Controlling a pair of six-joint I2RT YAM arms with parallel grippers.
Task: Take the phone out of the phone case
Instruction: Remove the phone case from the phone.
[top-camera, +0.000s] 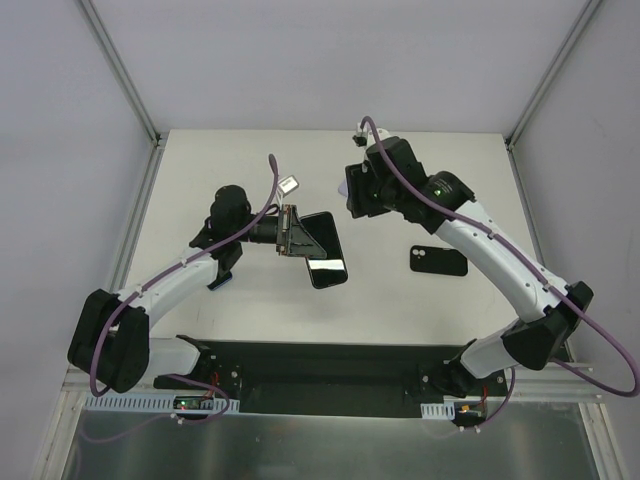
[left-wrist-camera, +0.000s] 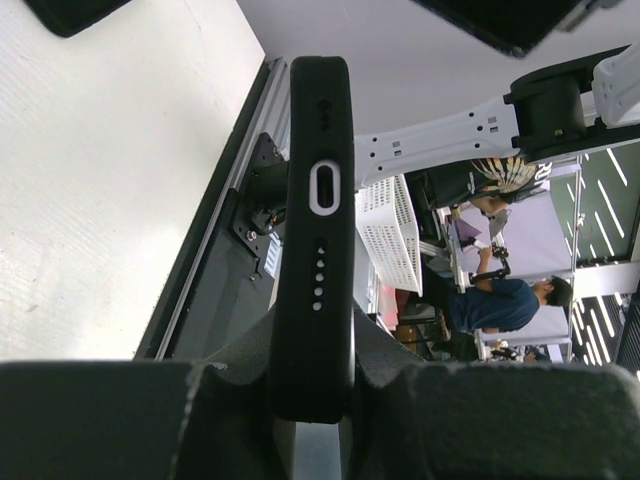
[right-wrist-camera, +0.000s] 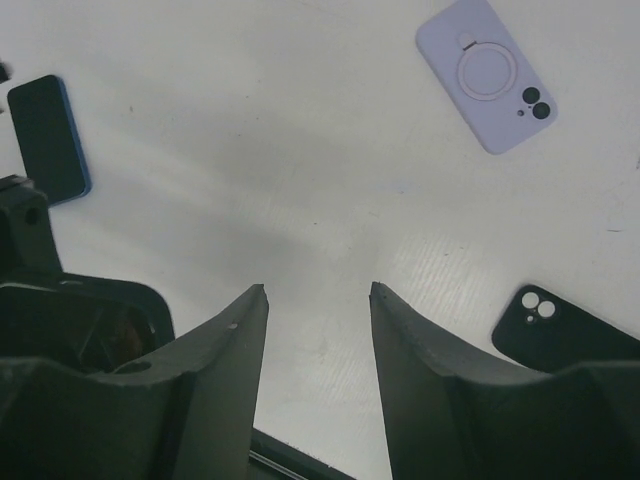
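My left gripper (top-camera: 290, 236) is shut on the phone in its black case (top-camera: 322, 250) and holds it above the table's middle, screen up. In the left wrist view the cased phone (left-wrist-camera: 318, 200) stands edge-on between my fingers (left-wrist-camera: 180, 420), its charging port facing the camera. My right gripper (top-camera: 354, 197) is open and empty, a little right of and behind the phone. In the right wrist view its fingertips (right-wrist-camera: 252, 300) stand wide apart above bare table; the gripper's middle (right-wrist-camera: 318, 292) holds nothing.
A black case (top-camera: 438, 260) lies at the right, also in the right wrist view (right-wrist-camera: 560, 325). A lilac case with a ring (right-wrist-camera: 485, 75) lies face down near my right gripper. A blue-edged phone (right-wrist-camera: 48, 140) lies under my left arm (top-camera: 220, 278). A small white object (top-camera: 288, 184) is part of my left gripper.
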